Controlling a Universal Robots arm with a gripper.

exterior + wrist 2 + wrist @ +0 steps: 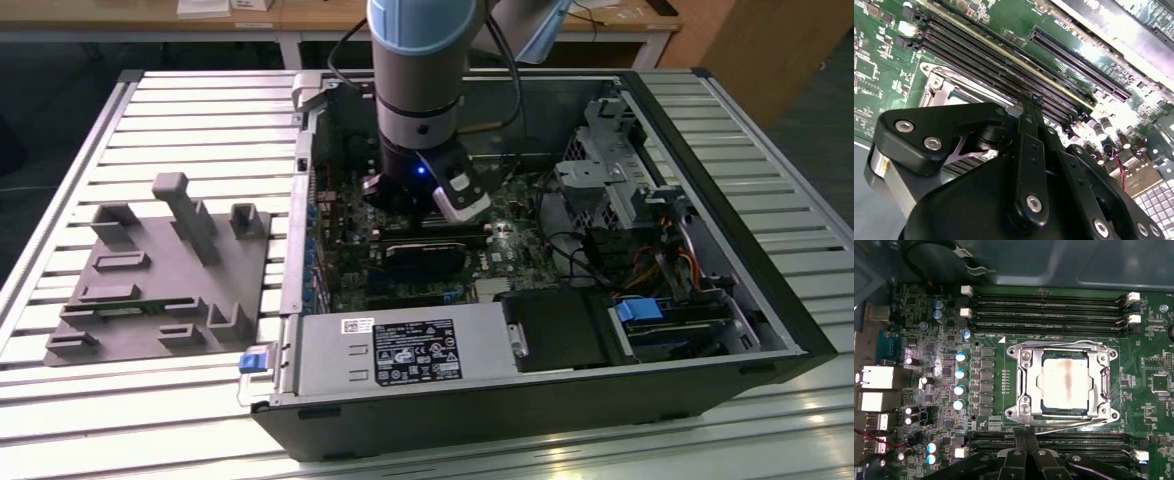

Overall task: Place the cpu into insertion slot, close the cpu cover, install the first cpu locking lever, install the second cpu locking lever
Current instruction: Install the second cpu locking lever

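Note:
In the first wrist view the cpu (pixel 1064 381), pale silver with a brownish smear, lies flat in the insertion slot (pixel 1013 352) on the green board. The silver cpu cover (pixel 1025 380) is folded down around it, and the chip's face shows through its window. Thin lever wires run along two opposite sides of the socket (pixel 1054 343) (pixel 1079 423). My gripper (pixel 1026 434) is shut, its black fingertips right at the socket's edge by the nearer lever wire; I cannot tell whether they touch. In the second wrist view the gripper (pixel 1032 98) hides part of the cover (pixel 940 92). The exterior view has the gripper (pixel 411 198) low inside the case.
Long black memory slots (pixel 1049 305) (pixel 1079 442) flank the socket, with capacitors (pixel 960 373) beside it. In the exterior view's left a grey fixture (pixel 160 270) lies on the slatted table. The open case holds a power supply (pixel 400 352), a drive cage (pixel 603 172) and cables.

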